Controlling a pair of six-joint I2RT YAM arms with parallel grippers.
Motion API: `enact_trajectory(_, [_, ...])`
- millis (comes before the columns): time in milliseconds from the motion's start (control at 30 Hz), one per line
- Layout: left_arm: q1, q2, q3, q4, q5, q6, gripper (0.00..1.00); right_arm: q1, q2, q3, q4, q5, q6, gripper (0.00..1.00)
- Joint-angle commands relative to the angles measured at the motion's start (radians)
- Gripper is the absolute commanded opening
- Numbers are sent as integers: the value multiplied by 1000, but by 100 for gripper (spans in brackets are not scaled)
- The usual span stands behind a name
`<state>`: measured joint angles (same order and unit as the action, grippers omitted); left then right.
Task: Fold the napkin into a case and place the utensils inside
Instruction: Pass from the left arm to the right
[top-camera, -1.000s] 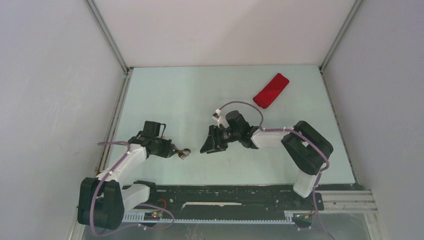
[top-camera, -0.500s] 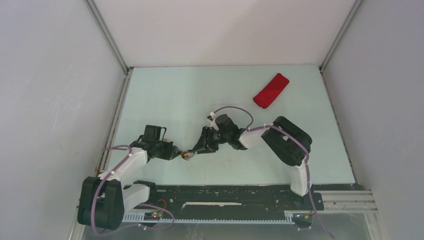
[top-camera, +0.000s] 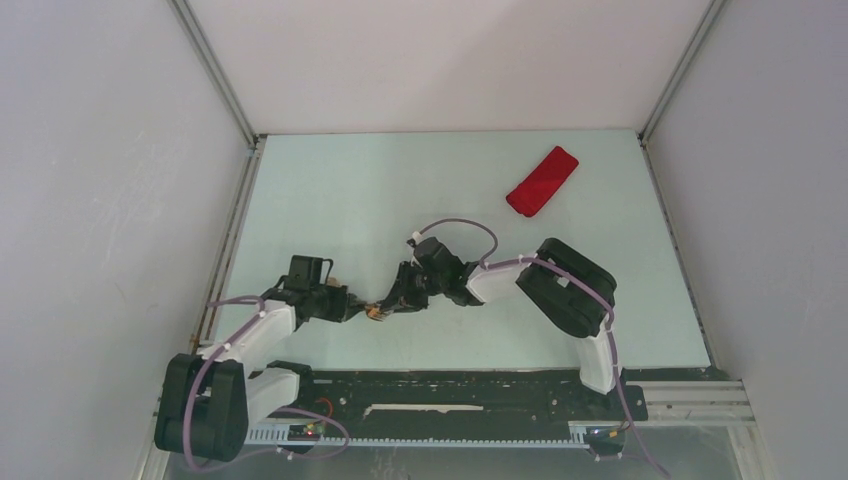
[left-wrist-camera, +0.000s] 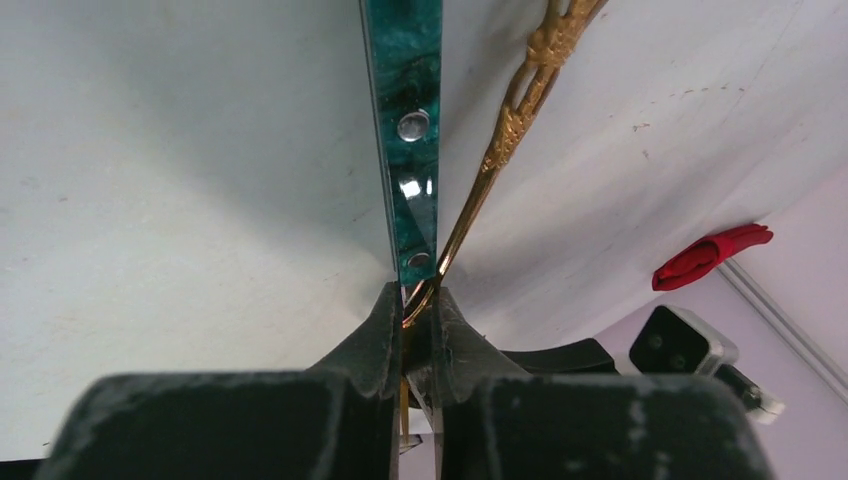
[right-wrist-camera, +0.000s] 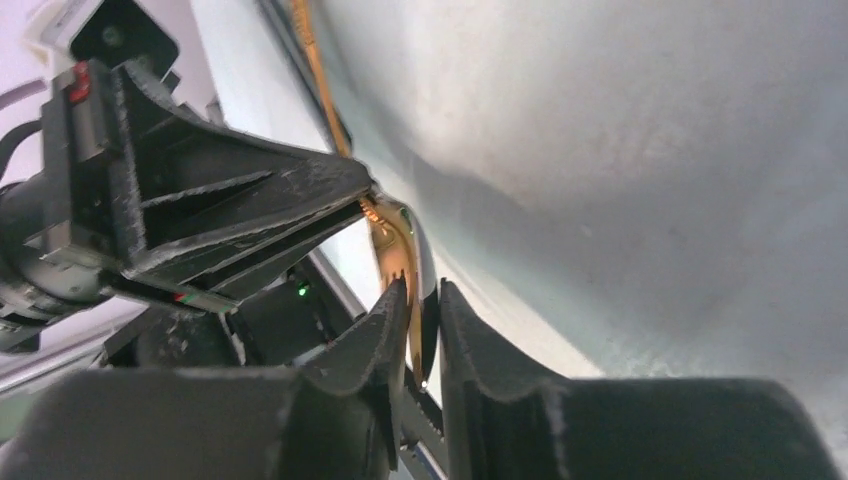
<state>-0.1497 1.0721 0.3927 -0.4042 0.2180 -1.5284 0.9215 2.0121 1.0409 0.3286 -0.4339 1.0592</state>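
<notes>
Left wrist: left tool tight on the utensils, right tool closing on their other end.

We can read no text, label, brand, number or sign in any of the three views.
</notes>
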Motion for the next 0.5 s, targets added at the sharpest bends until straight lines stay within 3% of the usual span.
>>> enact_trajectory(0, [-4,2,-7,75,46,-25,0,17,-18,28,-41,81,19,15])
enact_trajectory(67, [-4,4,-1,80,42,-4,2,15,-41,27,-78,124,-3,11])
enact_trajectory(167, [-2,-1,22,49,17,62,39,-3,-76,60,-174,200,-106,0])
enact_trajectory(233, [1,-3,30,37,11,107,54,-30,-89,82,-215,220,-214,0])
enact_trajectory(367, [5,-16,51,11,4,201,68,-88,-48,184,-321,168,-475,0])
enact_trajectory(467, [5,-42,92,-15,-8,322,78,-108,-60,212,-381,214,-661,0])
